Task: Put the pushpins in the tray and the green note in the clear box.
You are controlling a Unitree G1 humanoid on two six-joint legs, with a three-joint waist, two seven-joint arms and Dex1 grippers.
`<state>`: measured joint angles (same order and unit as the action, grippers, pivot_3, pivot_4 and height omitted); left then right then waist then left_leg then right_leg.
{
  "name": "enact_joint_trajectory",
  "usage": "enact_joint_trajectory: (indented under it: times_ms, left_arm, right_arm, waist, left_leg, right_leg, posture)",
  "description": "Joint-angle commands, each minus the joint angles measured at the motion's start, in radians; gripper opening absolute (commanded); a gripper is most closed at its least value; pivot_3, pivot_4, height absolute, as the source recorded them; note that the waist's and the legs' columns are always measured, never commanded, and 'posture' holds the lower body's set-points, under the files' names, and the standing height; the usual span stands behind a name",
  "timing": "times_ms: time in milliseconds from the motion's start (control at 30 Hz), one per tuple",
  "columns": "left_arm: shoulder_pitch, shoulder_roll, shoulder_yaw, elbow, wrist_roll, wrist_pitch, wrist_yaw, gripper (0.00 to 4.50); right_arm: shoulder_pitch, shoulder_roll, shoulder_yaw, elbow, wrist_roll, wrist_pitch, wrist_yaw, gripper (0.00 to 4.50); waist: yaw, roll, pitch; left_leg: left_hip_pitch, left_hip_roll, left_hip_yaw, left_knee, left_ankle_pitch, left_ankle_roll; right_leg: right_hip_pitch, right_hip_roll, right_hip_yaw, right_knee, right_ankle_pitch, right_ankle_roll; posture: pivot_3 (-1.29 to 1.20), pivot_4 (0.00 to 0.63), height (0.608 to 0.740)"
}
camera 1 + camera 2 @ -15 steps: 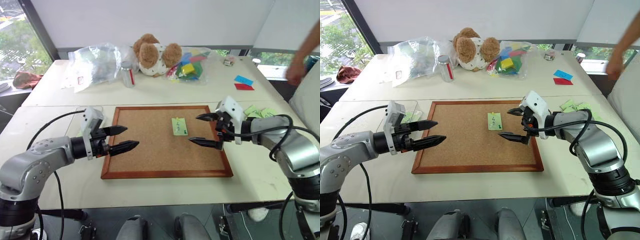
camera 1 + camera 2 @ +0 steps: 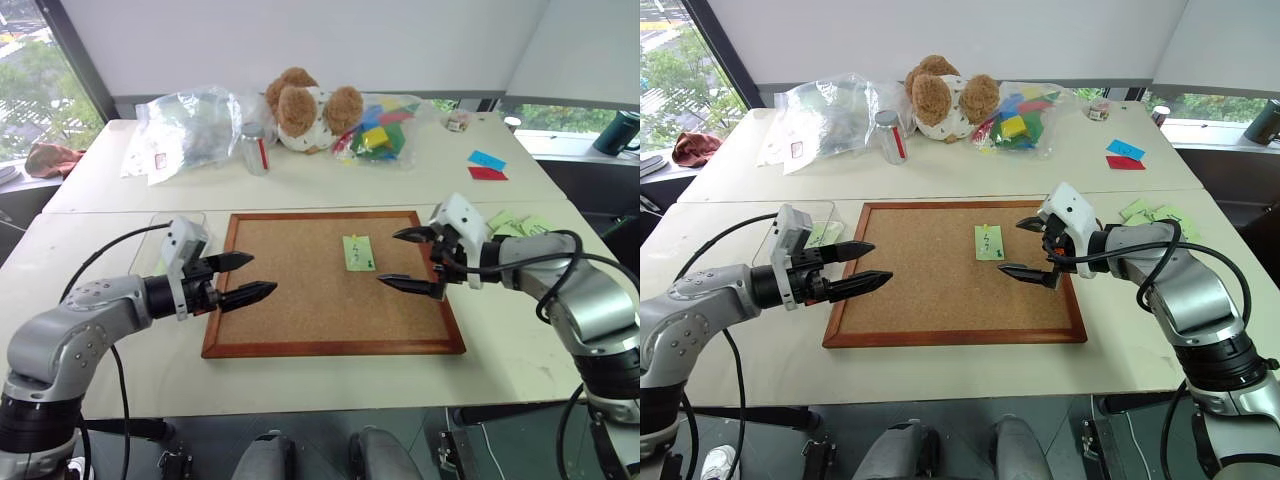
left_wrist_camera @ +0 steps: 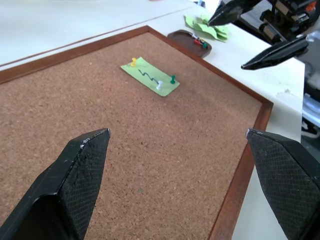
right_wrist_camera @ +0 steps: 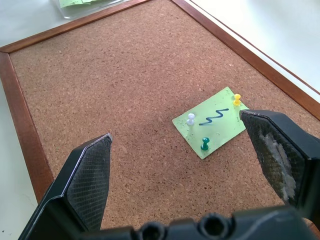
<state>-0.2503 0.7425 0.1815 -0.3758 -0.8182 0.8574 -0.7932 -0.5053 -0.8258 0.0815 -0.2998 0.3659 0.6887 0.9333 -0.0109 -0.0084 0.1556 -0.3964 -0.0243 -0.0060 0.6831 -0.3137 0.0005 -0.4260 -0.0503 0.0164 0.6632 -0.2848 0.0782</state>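
- Both pincers spread wide and empty: left gripper (image 2: 248,277) over the corkboard's (image 2: 290,300) left edge, right gripper (image 2: 405,259) over its right side, just beside the green note (image 2: 359,252).
- Green note sits right of centre on the cork, pinned by three pushpins: yellow pushpin (image 4: 237,99) at one end, white pushpin (image 4: 190,118) and green pushpin (image 4: 204,145) at the other.
- Tray (image 3: 189,42) is off the board's right edge behind the right arm, already holding a few pins. Clear box (image 2: 818,226) is off the left edge by the left arm, with green slips inside.
- Risk 1: we think the pin heads are tiny against these wide black fingers, so a slightly off closure could tip a pin or miss it.
- Risk 2: pulling the note with any pin still in would likely tear it.
- Risk 3: a dropped pin could roll on the cork or off the table; hard to re-grasp.
- Risk 4: loose green slips (image 2: 520,222) lie near the tray; we could confuse them with the target.
- Surface: pale tabletops pushed together, wood-framed board centred.
- Room: far table holds a teddy bear (image 2: 305,108), crinkled plastic bags (image 2: 190,128), a small bottle (image 2: 256,148), coloured blocks in a bag (image 2: 380,128), blue and red slips (image 2: 487,166). Windows on both sides, white wall behind.
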Motion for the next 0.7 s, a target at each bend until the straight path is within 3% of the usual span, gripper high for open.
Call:
enact_joint_trajectory:
  times_ms: [33, 400, 500, 700]
  left_arm:
    - [-0.015, -0.008, 0.003, -0.007, 0.005, -0.025, -0.002, 4.48]
    - [-0.013, -0.059, -0.091, 0.032, 0.144, -0.134, 0.015, 4.48]
    - [-0.019, -0.099, -0.109, 0.051, 0.166, -0.159, 0.026, 3.70]
    - [-0.046, -0.170, -0.206, 0.118, 0.254, -0.229, 0.022, 0.74]
  right_arm:
    - [-0.006, -0.002, -0.020, -0.021, 0.001, -0.009, -0.005, 4.50]
    - [-0.001, -0.007, -0.019, -0.022, -0.010, -0.016, -0.012, 4.50]
    - [-0.010, 0.001, -0.018, -0.012, -0.015, -0.017, -0.019, 4.50]
    - [-0.068, 0.058, 0.023, 0.065, -0.081, 0.002, -0.100, 4.50]
  waist:
    - [0.000, 0.000, 0.000]
    - [0.001, 0.000, 0.000]
    - [0.001, 0.000, 0.000]
    - [0.000, 0.000, 0.000]
  left_leg:
    - [0.000, 0.000, 0.000, 0.000, 0.000, 0.000]
    - [0.000, 0.000, 0.000, 0.000, 0.000, 0.000]
    - [0.000, 0.000, 0.000, 0.000, 0.000, 0.000]
    - [0.000, 0.000, 0.000, 0.000, 0.000, 0.000]
  right_leg:
    - [0.000, 0.000, 0.000, 0.000, 0.000, 0.000]
    - [0.000, 0.000, 0.000, 0.000, 0.000, 0.000]
    - [0.000, 0.000, 0.000, 0.000, 0.000, 0.000]
    - [0.000, 0.000, 0.000, 0.000, 0.000, 0.000]
  posture:
    - [0.00, 0.150, 0.740]
    - [0.00, 0.150, 0.740]
    - [0.00, 0.150, 0.740]
    - [0.00, 0.150, 0.740]
